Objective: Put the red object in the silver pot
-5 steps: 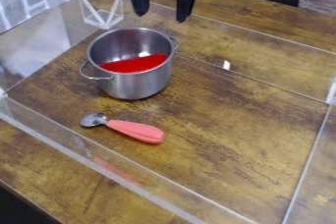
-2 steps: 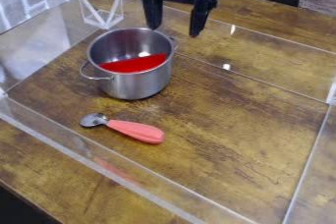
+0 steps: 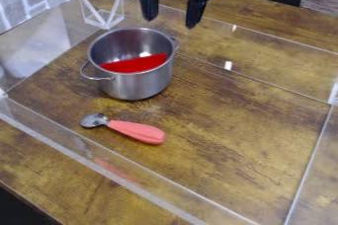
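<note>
Gripper point(image 3: 172, 22), black, two-fingered, jaws wide and nothing held, has edged slightly lower beyond the shiny round steel pot point(image 3: 132, 63); coral-red-handled, silver-headed utensil point(image 3: 126, 128) unmoved on the pot's near side, so pickup likely still needs a reach past it.

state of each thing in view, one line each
red-handled utensil: lying flat on the table, outside the pot
silver pot: upright, no lid, red piece inside
flat red piece: lying in the pot
gripper: open, holding nothing, beyond the pot
</note>
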`<state>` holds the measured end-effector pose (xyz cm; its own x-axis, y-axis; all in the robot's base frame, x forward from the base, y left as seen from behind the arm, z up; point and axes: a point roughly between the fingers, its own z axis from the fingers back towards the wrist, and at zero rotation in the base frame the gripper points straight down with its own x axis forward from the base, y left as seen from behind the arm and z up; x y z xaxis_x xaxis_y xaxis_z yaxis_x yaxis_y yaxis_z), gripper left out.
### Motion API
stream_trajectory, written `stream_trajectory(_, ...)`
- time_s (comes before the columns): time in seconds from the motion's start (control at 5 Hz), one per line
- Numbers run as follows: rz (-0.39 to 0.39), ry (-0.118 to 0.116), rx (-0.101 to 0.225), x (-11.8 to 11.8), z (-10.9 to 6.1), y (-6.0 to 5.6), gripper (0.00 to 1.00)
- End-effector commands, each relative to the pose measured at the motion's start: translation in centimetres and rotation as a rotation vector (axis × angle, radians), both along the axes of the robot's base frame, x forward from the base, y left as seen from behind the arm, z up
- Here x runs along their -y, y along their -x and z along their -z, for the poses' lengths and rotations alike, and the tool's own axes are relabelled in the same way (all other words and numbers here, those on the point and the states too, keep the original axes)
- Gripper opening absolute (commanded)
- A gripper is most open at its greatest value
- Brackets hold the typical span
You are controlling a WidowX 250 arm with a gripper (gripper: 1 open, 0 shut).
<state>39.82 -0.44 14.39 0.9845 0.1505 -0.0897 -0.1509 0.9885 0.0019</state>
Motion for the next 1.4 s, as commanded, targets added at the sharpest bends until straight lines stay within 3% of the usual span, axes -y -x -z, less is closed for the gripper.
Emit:
stream_trajectory(0.0,-0.044,0.002,0.09,-0.7,-2.1,-0.6,1.0)
stream_trajectory(0.4,-0.022,0.023,0.085,-1.6,-1.0,-2.0,1.0)
stream_trajectory(0.6,0.01,0.032,0.08,-0.4,-0.5,-2.5,1.0)
stream_trajectory(0.8,0.039,0.047,0.08,0.8,-0.4,-2.8,1.0)
stream_trajectory(1.0,0.078,0.063,0.077,0.5,-0.6,-3.5,1.0)
stream_trajectory(1.2,0.103,0.062,0.068,-0.3,-0.6,-3.8,1.0)
